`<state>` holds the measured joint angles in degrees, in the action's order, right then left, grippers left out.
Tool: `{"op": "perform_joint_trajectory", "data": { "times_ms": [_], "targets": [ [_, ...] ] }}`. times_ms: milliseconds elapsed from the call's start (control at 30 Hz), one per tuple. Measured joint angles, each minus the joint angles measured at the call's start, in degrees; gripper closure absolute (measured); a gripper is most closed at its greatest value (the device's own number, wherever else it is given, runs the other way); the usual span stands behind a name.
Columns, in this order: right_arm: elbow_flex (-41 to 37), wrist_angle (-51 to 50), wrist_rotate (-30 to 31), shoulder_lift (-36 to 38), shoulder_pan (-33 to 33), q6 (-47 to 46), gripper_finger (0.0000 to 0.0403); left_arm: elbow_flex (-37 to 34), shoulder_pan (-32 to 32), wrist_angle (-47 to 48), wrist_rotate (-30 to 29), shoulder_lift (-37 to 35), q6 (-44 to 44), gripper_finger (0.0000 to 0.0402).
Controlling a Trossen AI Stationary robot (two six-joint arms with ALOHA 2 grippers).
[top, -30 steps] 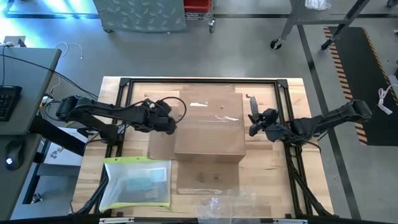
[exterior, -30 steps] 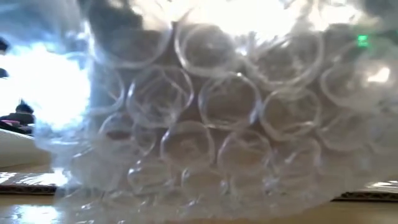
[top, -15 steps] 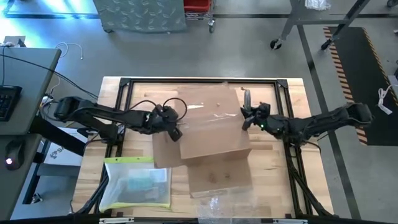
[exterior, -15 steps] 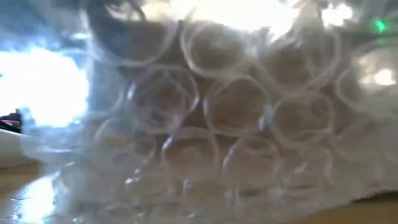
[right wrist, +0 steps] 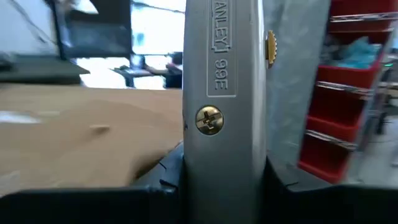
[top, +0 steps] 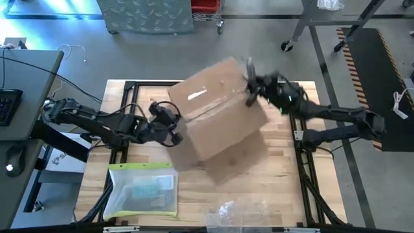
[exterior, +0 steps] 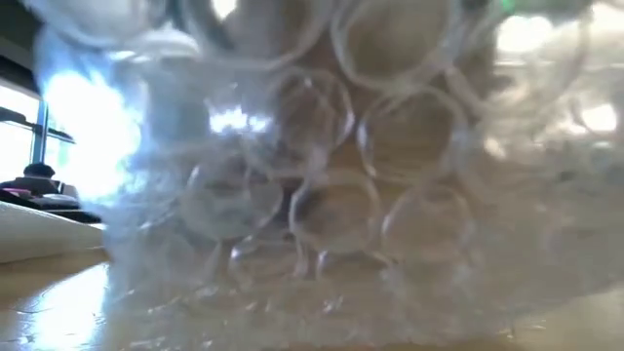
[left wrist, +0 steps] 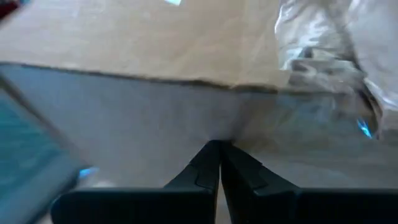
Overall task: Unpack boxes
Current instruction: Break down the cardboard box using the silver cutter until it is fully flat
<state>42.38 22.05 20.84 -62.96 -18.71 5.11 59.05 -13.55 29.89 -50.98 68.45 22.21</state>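
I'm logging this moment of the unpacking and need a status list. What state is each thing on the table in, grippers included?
Cardboard box: open underneath, tilted up off the table.
Left gripper: shut, at the box's left side.
Right gripper: shut on the utility knife.
Utility knife: held upright at the box's far right corner.
Clear sleeve: lying flat, near left of the table.
Bubble wrap: loose, crumpled at the near edge.

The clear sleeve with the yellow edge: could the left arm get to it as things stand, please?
Probably not at once. The sleeve lies uncovered close beside the left gripper, but that gripper is shut at the tilted, raised carton and would have to release it first.
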Motion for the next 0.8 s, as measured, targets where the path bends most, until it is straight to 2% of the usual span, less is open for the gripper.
{"op": "perform_joint_trajectory", "data": {
  "times_ms": [100, 300, 367, 500, 567, 667, 800],
  "targets": [
    [5.8, -3.1, -5.3, -5.7, -7.8, 2.6, 0.031, -1.3, -0.5, -14.7, 2.1, 1.3, 4.3, 0.0401],
    [15.2, -5.4, -21.4, -19.6, -16.8, 5.6, 0.031, -4.9, 0.0, -21.6, 0.3, 7.9, 8.0, 0.0401],
    [18.0, -6.5, -22.3, -23.8, -18.4, 6.5, 0.031, -4.5, -0.2, -24.4, 1.5, 10.4, 9.1, 0.0401],
    [21.0, -8.4, -22.5, -30.1, -17.9, 7.8, 0.031, -4.9, -0.3, -23.6, 1.6, 14.4, 9.4, 0.0401],
    [22.0, -8.1, -22.7, -30.7, -17.4, 8.2, 0.031, -4.9, -0.8, -23.0, 1.7, 14.2, 9.6, 0.0402],
    [22.3, -8.8, -21.3, -26.7, -17.0, 10.5, 0.031, -3.8, -1.6, -21.0, 2.2, 11.9, 9.0, 0.0402],
    [22.2, -19.1, -20.0, -17.8, -15.2, 11.5, 0.031, -1.0, -0.3, -13.4, 1.7, 6.9, 5.5, 0.0401]
  ]
}}
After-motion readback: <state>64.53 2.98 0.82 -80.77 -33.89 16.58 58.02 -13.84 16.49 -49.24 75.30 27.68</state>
